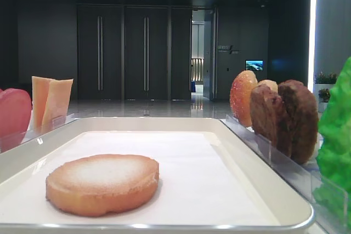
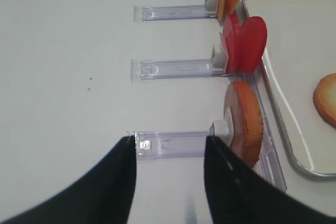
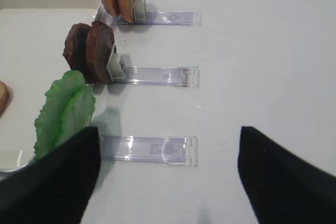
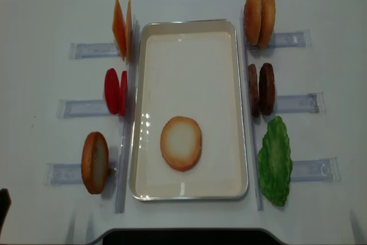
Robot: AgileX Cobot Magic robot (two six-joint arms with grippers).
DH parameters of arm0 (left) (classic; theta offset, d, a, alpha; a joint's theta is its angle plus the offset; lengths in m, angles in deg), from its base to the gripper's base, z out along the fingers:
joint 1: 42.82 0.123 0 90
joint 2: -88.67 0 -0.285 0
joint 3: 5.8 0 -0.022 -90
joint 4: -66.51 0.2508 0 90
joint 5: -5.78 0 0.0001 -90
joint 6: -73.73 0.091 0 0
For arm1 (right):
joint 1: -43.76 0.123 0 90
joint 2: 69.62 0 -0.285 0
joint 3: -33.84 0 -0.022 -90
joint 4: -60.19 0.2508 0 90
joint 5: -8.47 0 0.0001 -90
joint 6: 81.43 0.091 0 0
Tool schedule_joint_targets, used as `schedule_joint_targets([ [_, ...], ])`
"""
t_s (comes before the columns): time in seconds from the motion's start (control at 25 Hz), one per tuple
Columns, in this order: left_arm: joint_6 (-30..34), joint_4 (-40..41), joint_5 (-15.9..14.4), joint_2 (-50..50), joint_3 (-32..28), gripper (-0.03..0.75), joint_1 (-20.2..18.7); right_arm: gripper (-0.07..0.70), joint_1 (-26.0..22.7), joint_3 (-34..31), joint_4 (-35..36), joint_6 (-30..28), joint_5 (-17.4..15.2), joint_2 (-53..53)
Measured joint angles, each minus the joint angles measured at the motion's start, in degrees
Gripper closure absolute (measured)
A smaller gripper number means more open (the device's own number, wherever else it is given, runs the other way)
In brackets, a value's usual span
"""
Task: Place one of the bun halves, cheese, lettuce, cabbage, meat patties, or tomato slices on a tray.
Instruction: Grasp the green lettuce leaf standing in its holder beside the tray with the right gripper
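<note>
A: Cheese (image 4: 121, 29) upright in the far-left clear holder (image 4: 94, 50), two thin orange squares side by side. Tomato slices (image 4: 115, 91) next toward the near edge, standing on edge in the middle left holder. Speckled bun half (image 4: 95, 162) nearest on that side, also on edge, close beside the rim of the tray (image 4: 139, 113).

B: And the left gripper (image 2: 169, 153)?

A: Seen from the left wrist view, hovering over the near end of that bun's holder, dark fingers (image 2: 231, 182) apart, nothing between them.

B: On the tray itself?

A: One bun half (image 4: 181, 143) lying flat on the white liner, pale face up, in the near half, apart from every rim.

B: Right of the tray?

A: Pair of bun halves (image 4: 259, 19) on edge at the far end. Meat patties (image 4: 261, 89) in the middle holder, two dark discs pressed together. Lettuce (image 4: 275, 162) nearest, just beside the tray's right rim.

B: Right gripper (image 3: 168, 156)?

A: Above the bare length of the lettuce holder (image 3: 149, 149) in the right wrist view, fingers (image 3: 278, 177) spread wide and holding nothing; left finger overlapping the leaf's lower edge in that view, contact impossible to tell.
</note>
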Motion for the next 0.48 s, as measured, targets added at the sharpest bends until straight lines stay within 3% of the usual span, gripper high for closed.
schedule_joint_targets([
  [0.48,0.0,0.0,0.0,0.0,0.0,0.388,0.0,0.113,0.0,0.0,0.0,0.0,0.0,0.0],
])
